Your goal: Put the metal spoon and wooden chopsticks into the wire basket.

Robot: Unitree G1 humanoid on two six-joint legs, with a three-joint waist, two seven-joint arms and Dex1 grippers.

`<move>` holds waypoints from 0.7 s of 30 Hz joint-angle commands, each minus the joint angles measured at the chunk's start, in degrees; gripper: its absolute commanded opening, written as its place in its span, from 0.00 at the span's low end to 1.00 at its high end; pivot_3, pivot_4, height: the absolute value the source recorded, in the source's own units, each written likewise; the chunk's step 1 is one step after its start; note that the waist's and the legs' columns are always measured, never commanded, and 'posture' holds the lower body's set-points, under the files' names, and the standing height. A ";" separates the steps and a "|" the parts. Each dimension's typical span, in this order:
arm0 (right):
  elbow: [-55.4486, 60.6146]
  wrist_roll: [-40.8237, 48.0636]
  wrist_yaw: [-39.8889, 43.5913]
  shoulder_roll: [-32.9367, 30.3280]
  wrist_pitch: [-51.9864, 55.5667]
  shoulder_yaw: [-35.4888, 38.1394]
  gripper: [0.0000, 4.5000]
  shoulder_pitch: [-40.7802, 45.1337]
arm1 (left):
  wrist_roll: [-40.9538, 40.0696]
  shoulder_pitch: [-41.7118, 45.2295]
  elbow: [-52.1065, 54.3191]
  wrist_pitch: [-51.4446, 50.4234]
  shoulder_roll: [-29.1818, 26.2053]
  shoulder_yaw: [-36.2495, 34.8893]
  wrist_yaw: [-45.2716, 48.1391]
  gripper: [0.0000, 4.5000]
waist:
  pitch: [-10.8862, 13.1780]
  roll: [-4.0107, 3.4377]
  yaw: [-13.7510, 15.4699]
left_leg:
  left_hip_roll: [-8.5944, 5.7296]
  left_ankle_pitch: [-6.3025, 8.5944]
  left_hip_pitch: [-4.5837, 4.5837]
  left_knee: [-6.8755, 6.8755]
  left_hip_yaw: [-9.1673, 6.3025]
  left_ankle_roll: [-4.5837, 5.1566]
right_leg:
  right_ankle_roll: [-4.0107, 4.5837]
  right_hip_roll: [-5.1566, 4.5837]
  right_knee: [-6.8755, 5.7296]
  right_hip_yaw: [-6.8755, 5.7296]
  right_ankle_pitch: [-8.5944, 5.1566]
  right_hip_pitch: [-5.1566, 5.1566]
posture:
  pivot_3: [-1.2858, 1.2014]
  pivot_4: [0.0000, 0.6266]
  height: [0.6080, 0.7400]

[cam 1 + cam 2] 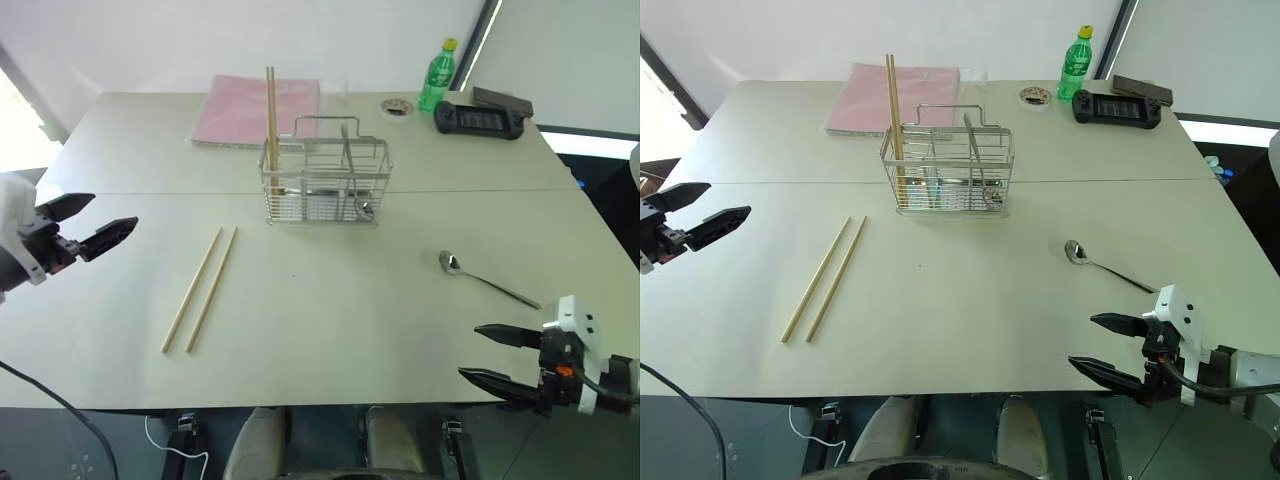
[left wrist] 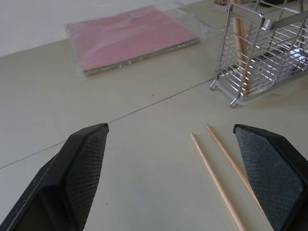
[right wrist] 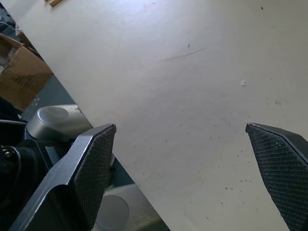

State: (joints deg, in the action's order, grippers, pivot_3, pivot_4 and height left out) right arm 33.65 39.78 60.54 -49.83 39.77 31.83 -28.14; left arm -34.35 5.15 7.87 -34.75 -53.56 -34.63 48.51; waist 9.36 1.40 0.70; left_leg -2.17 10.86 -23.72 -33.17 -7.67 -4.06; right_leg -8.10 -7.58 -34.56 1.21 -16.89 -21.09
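You have the silver wire-grid basket (image 1: 325, 185) with its arched handle standing near the middle of the pale grey table (image 1: 330, 310), a little toward the far side. One pair of pale wooden chopsticks (image 1: 271, 125) already stands upright in its left compartment, rising well above the rim. A second pair of pale wooden chopsticks (image 1: 200, 288) lies flat on the table, near and left of the basket, the two sticks side by side and slanting. The shiny metal spoon (image 1: 485, 277) lies on the table well to the right of the basket, bowl toward the basket, handle pointing to the near right.

Your left gripper (image 1: 92, 228) hangs over the table's left edge, fingers spread wide and empty, aimed toward the lying chopsticks. Your right gripper (image 1: 505, 355) sits at the near right edge, fingers also wide and empty, nearer than the spoon and apart from it.

On the far side lie a flat pink folder (image 1: 258, 108), a green plastic bottle (image 1: 437, 76) and a black handheld controller (image 1: 480, 119).
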 commanded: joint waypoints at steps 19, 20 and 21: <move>-2.16 -0.86 -1.46 0.32 -2.87 0.03 1.00 3.15 | 0.55 -0.47 2.42 -1.48 -3.25 0.12 1.47 0.97 | 0.00 0.01 0.01 | 0.02 0.00 0.11 0.00 0.01 0.00 | 0.00 0.00 -0.08 0.00 0.00 0.17 | 0.52 0.24 0.94; -2.25 -1.02 -1.49 0.38 -3.00 -0.01 1.00 3.23 | 0.46 -0.42 2.52 -1.60 -3.27 0.10 1.42 0.97 | 0.00 0.01 0.01 | 0.02 0.00 0.12 0.00 0.01 0.00 | 0.00 0.00 -0.10 0.00 0.00 0.17 | 0.52 0.24 0.94; -2.37 -1.19 -1.53 0.45 -3.21 -0.04 1.00 3.33 | 0.44 -0.38 2.61 -1.62 -3.30 0.11 1.38 0.97 | 0.00 0.01 0.00 | 0.02 0.00 0.12 0.00 0.02 0.00 | 0.00 0.00 -0.10 0.00 0.00 0.17 | 0.52 0.24 0.94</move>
State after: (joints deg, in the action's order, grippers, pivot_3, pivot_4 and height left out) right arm 31.20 38.69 59.14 -49.78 37.86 31.60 -25.17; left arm -34.13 4.48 8.80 -36.32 -55.54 -34.00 49.89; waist 9.36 1.40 0.71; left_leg -2.15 10.86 -23.59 -33.17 -7.65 -4.05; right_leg -8.10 -7.57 -34.68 1.21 -16.89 -20.92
